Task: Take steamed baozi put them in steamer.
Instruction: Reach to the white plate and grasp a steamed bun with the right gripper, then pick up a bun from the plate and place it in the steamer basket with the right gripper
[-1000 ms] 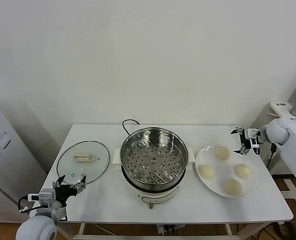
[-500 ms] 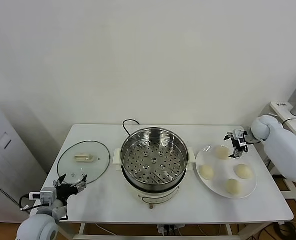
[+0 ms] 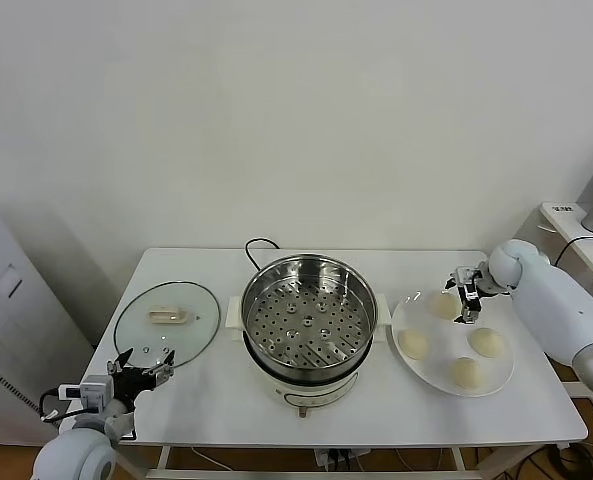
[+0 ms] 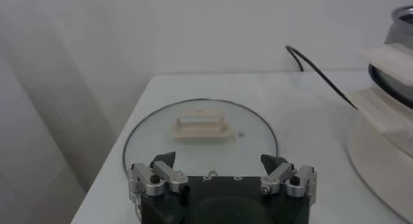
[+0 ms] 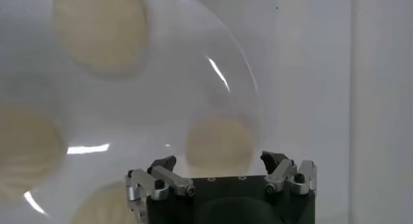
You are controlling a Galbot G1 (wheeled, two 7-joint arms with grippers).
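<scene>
Hovering at the near left corner of the tabletop [image 3: 216, 400], the left gripper [image 3: 141, 366] is idle, its jaws spread wide and holding nothing. Just beyond it the round glass lid [image 3: 167, 319] lies flat on the tabletop, handle up; the left wrist view shows the lid [image 4: 200, 138] directly ahead of the spread fingers [image 4: 162, 170].

At the centre of the tabletop stands the steamer [image 3: 308, 330], a shiny steel pot on a white base. Its perforated tray is bare. A black cord [image 3: 257, 244] runs from behind it toward the far edge.

To the right of the steamer, a white plate [image 3: 503, 375] carries all four buns: one at the near edge [image 3: 467, 372], one on the right [image 3: 487, 342], one on the left [image 3: 413, 343] and one at the far side [image 3: 444, 304].

The right gripper [image 3: 465, 297] hangs over the far part of the plate, just beside the far bun, pointing down. In the right wrist view its fingers [image 5: 158, 173] stand wide apart with that bun [image 5: 221, 144] between and below them; contact cannot be confirmed and nothing is held.
</scene>
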